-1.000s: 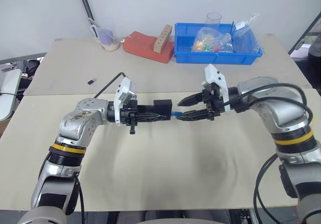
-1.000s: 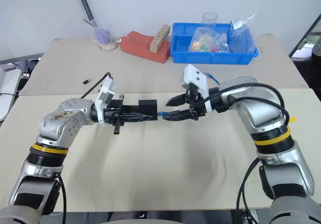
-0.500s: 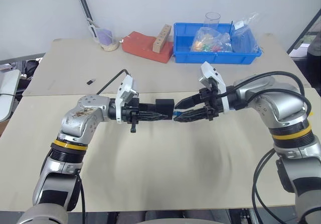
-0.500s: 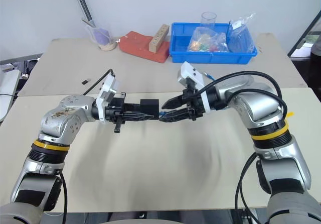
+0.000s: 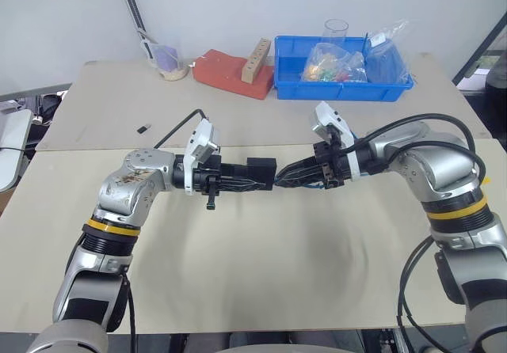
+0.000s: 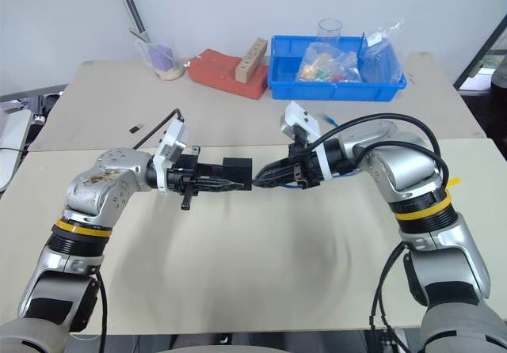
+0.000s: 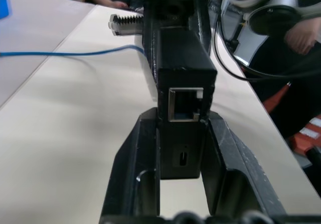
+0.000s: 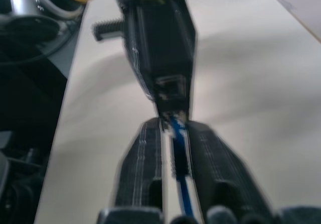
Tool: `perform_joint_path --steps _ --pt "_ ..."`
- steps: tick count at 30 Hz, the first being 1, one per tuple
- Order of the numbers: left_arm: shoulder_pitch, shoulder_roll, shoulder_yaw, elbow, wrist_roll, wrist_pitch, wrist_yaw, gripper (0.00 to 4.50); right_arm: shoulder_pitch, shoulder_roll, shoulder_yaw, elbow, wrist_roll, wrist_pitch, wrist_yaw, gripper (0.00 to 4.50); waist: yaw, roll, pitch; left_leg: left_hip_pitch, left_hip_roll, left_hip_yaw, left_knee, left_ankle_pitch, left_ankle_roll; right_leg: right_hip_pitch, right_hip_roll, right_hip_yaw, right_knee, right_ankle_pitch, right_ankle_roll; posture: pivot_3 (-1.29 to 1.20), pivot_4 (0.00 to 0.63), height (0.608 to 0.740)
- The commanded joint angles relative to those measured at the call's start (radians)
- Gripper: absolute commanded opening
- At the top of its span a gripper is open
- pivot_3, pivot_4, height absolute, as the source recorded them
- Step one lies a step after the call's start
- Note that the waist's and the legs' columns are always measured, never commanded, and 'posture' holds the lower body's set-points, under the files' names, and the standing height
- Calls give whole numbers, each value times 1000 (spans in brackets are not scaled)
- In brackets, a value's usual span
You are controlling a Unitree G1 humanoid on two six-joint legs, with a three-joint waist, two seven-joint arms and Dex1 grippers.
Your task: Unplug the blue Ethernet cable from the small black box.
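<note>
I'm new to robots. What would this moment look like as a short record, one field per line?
left gripper: shut on the small black box, held above the table
right gripper: shut on the blue Ethernet cable, right at the box
cable: runs back between the right gripper's fingers; whether its plug is already out of the box cannot be told
box, other side: an open port faces the left wrist camera
back of table: blue bin, red block

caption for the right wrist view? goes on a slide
Right tool shut on the blue Ethernet cable at its plug, where it meets the small black box.
</note>
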Motion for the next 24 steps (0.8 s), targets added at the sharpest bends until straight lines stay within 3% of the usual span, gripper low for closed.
perform_joint_path --steps 1,13,24 --pt "-22 -3 11 -25 -9 -12 -6 573 2 -12 15 -30 -12 -44 36 14 0 0 0 0 0 0 0 0 0 0 0 0 0 0 0 0 150 740" --pt "-23 -1 6 -22 -3 -18 -14 573 3 -20 29 -18 -50 -92 57 14 0 0 0 0 0 0 0 0 0 0 0 0 0 0 0 0 150 740" --pt "-21 14 9 -7 6 -29 -28 573 88 -130 27 -29 -86 -139 117 14 2 0 0 0 0 0 0 0 0 0 0 0 0 0 0 0 150 740"
